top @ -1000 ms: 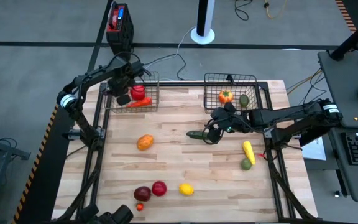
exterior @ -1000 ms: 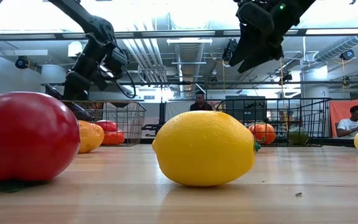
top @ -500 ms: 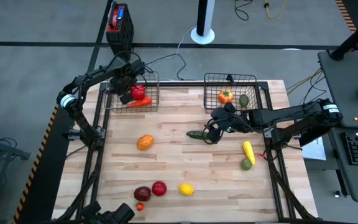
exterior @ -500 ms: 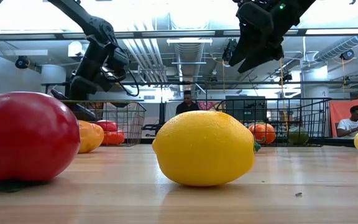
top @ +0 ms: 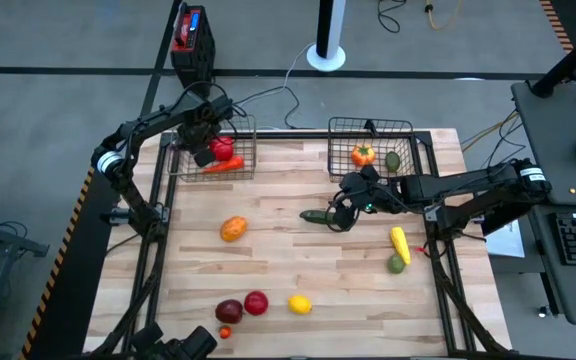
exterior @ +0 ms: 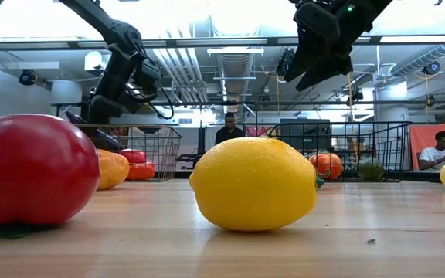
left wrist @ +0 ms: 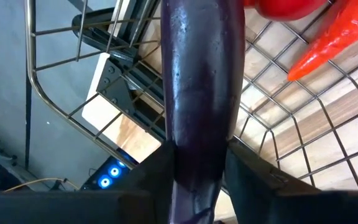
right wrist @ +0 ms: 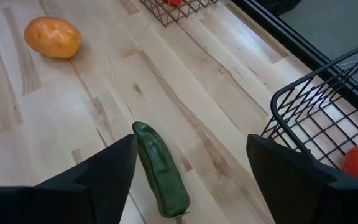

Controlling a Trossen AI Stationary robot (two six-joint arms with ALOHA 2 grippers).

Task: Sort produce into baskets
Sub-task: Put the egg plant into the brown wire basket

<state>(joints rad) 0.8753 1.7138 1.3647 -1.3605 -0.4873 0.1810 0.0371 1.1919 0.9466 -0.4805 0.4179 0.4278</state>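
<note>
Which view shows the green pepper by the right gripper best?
Right wrist view: the green pepper lies on the table between the open right gripper fingers. High view shows it small beside that gripper. Low view shows only a bit of its end behind the lemon, and left wrist view doesn't show it.

We lose both ends of the purple eggplant point(left wrist: 199, 93) past the left wrist view's edges, the red piece point(left wrist: 284, 6) beside it is cropped, and the tiny orange-red piece point(top: 225, 332) near the table's front edge is unidentifiable.
</note>
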